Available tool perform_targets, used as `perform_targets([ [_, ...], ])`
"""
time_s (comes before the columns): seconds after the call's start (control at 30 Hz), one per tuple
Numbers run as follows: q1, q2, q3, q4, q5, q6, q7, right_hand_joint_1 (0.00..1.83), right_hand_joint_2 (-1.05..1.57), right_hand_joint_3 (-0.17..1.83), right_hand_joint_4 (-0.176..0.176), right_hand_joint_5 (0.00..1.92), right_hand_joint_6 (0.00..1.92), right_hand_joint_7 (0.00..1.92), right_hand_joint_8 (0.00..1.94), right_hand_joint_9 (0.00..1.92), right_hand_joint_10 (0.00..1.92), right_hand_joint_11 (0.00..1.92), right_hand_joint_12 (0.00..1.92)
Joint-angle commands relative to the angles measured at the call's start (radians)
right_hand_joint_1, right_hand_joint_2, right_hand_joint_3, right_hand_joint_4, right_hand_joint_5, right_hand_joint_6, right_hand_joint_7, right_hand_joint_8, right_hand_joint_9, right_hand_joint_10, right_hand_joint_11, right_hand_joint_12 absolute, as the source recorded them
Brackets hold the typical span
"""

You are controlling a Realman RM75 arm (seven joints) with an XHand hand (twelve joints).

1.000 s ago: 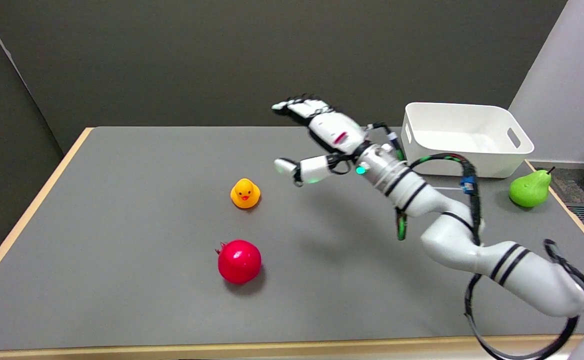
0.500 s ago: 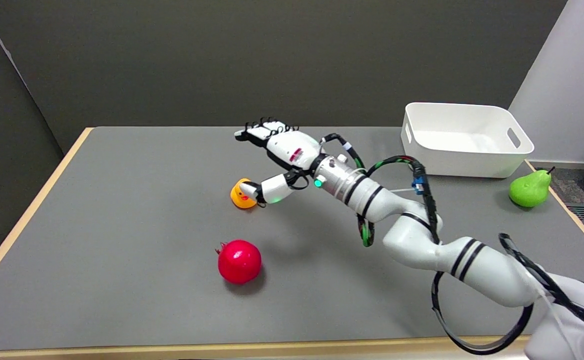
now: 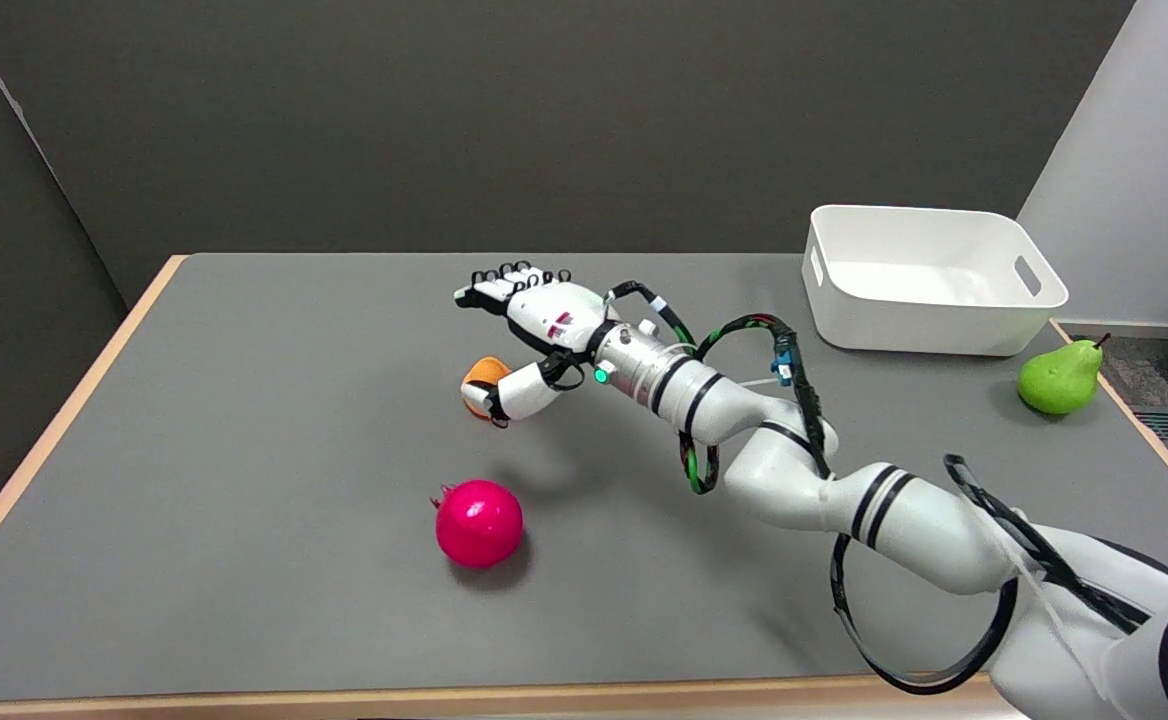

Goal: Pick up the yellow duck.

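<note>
Now, target: yellow duck [image 3: 482, 375] on the grey desk [image 3: 244, 450], mostly hidden behind the thumb.
Robot hand: robot hand [image 3: 529, 335] spread above the duck, thumb just beside it, holding nothing.
Handling: likely light, hollow, squashy, slippery.
Hold: round body, thumb opposing fingers.
Nearby: red pomegranate [image 3: 479, 523], apart.

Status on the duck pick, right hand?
Right hand open, over the yellow duck, thumb in front of it. Duck on table, not gripped. Red pomegranate nearer the camera, not in the way.
</note>
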Motion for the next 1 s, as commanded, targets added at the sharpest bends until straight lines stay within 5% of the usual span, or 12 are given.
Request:
perform_targets([
  [0.03,0.030,-0.070,-0.029,-0.143,-0.002,-0.010,-0.002,0.53,0.59,0.94,-0.073,0.14,0.44,0.20,0.43,0.07,0.71,0.00,0.94],
  [0.37,-0.002,-0.071,-0.018,-0.177,-0.002,0.019,-0.002,0.71,0.70,0.89,-0.098,0.25,0.48,0.44,0.60,0.28,0.91,0.00,1.15],
  [0.53,-0.014,-0.071,-0.010,-0.182,-0.002,0.063,-0.009,0.76,0.78,0.86,-0.103,0.33,0.67,0.56,0.79,0.41,1.06,0.06,1.23],
  [0.73,-0.017,-0.071,-0.010,-0.180,-0.002,0.078,-0.009,0.86,0.83,0.85,-0.118,0.37,1.03,0.61,1.30,0.57,1.25,0.19,1.37],
  [0.8,-0.020,-0.071,-0.010,-0.178,-0.002,0.078,-0.009,1.21,1.03,0.51,-0.141,0.38,1.05,0.66,1.53,0.59,1.30,0.21,1.40],
  [1.0,-0.031,-0.071,-0.010,-0.175,-0.002,0.079,-0.009,1.29,1.05,0.50,-0.147,0.36,1.13,0.66,1.62,0.62,1.38,0.25,1.47],
])
